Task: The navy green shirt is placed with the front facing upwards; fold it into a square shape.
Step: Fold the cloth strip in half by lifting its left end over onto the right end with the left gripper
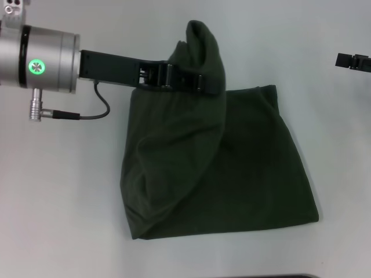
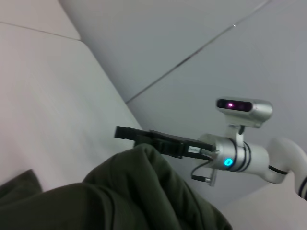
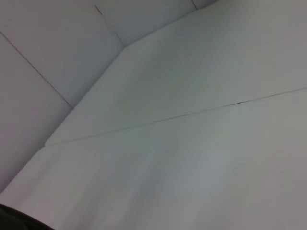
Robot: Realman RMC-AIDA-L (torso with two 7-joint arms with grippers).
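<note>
Head camera looks steeply down from above on the table (image 1: 52, 202), with the shirt (image 1: 232, 174) mid-frame. Left wrist camera sits close over the shirt (image 2: 120, 201), facing across the table toward the right arm (image 2: 240, 158). Right wrist camera faces bare tabletop (image 3: 192, 158) and walls. Head and left wrist views share the shirt.

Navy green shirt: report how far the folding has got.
Done so far: the navy green shirt is mostly folded into a rough rectangle on the table. In hand: the left tool grips a raised fold near the middle of its far edge. Left: lay that fold flat and square the edges. The right tool waits aside.
</note>
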